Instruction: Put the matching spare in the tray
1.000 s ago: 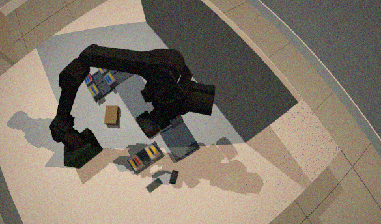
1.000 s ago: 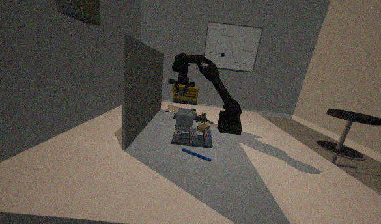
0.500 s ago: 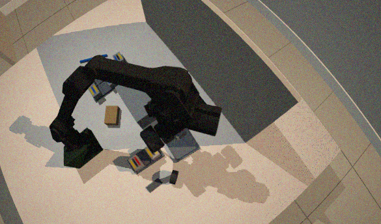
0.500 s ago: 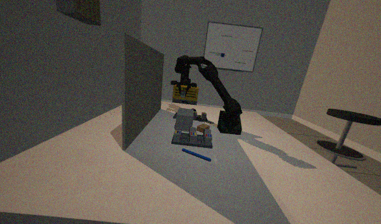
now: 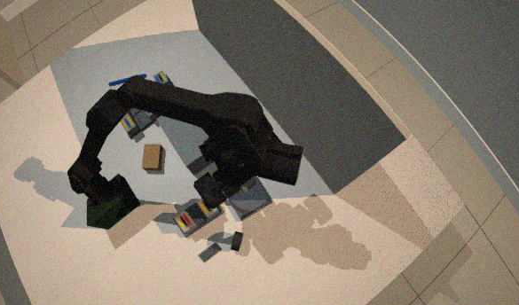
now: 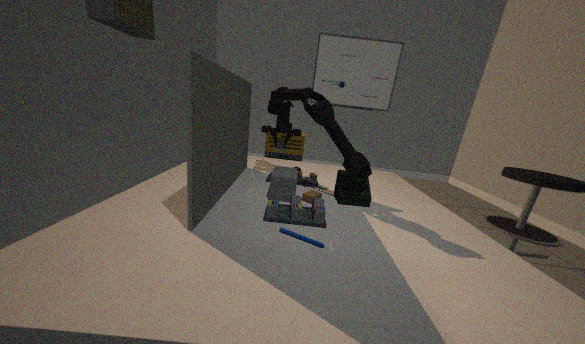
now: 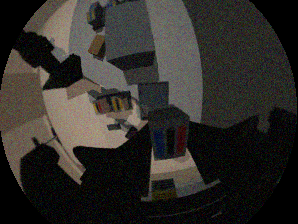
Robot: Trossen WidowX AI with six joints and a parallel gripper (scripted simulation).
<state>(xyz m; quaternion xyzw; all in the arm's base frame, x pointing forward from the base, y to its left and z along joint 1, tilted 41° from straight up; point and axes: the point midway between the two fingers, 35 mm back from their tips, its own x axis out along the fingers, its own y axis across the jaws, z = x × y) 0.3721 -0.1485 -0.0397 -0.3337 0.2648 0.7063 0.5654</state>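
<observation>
My gripper [image 6: 281, 144] [image 7: 162, 123] is shut on a grey spare [image 7: 169, 134] with blue, black and red stripes, held high above the table. The shallow grey tray [image 5: 255, 200] [image 7: 153, 92] lies beyond the spare in the wrist view; the arm hides part of it in the top view. A tall grey box [image 5: 202, 168] [image 6: 282, 187] [image 7: 129, 32] stands beside it. A rack [image 6: 294, 221] of striped units stands behind the box, partly hidden by the arm in the top view. A two-slot holder [image 5: 197, 217] [image 7: 113, 102] has red and yellow striped units. No printed code is readable.
A brown block [image 5: 153, 157] [image 6: 312, 196] [image 7: 97, 46] lies between the arm base and the box. A blue pen [image 5: 121, 82] [image 6: 301, 237] lies past the rack. A tall dark panel [image 5: 299, 89] [image 6: 217, 145] borders one side. Small dark pieces [image 5: 209, 252] lie near the holder.
</observation>
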